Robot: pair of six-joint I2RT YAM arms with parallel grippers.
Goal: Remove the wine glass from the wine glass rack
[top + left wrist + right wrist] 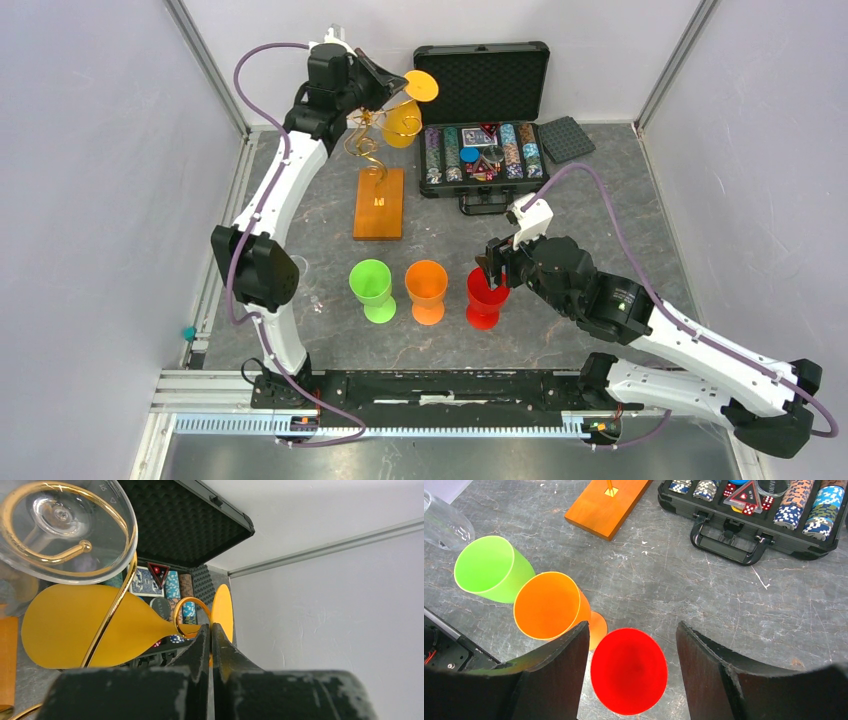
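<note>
The wine glass rack (362, 145) is golden wire on an orange wooden base (380, 203) at the back of the table. A yellow wine glass (402, 125) hangs on it, tilted, its stem through a wire loop (187, 615). My left gripper (392, 92) is shut on the edge of that glass's foot; the wrist view shows the fingertips (210, 628) pinched together on it. A clear glass (65, 525) hangs on another spiral arm. My right gripper (490, 268) is open above a red glass (484, 298), which stands on the table below its fingers (629, 670).
A green glass (372, 288) and an orange glass (427, 290) stand left of the red one. A clear glass (444, 525) lies by the left arm. An open black chip case (482, 150) sits at back right, with a dark pad (566, 138) beside it.
</note>
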